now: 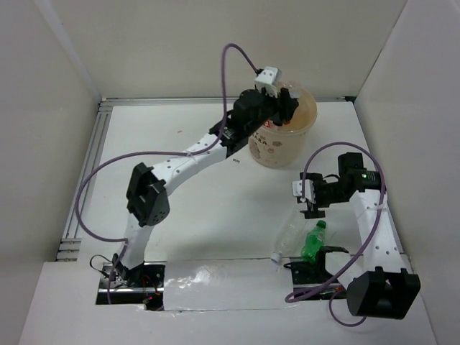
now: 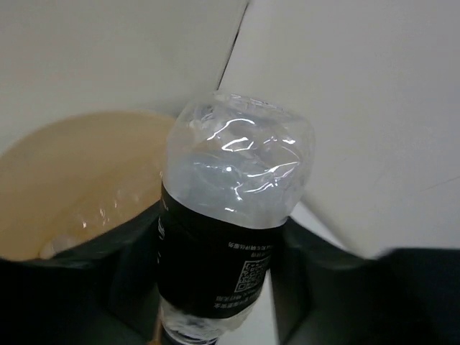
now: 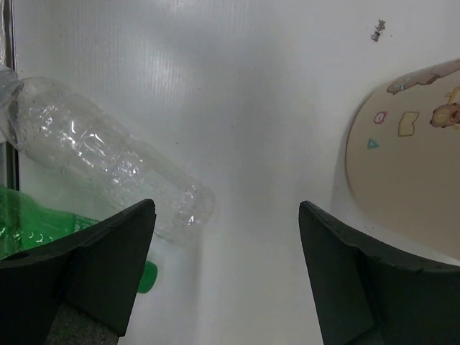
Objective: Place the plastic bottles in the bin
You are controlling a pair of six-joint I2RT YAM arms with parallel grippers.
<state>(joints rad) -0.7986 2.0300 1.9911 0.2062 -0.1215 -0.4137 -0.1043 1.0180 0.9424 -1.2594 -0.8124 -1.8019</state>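
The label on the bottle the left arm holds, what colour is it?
Black label with white print; left wrist view shows it best.

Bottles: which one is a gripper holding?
The black-labelled clear bottle, clamped in the left gripper above the bin; the plain clear bottle and green bottle lie on the table.

Round beige paper tub (image 1: 277, 147): far side of white desk (image 1: 201, 208), right of centre.
Clear plastic bottle with black label (image 2: 230, 237): between the fingers of left gripper (image 1: 286, 108), above the tub's opening.
Clear crumpled plastic bottle (image 1: 290, 237) and green plastic bottle (image 1: 314, 241): lying side by side, near right, just before right gripper (image 1: 310, 208).
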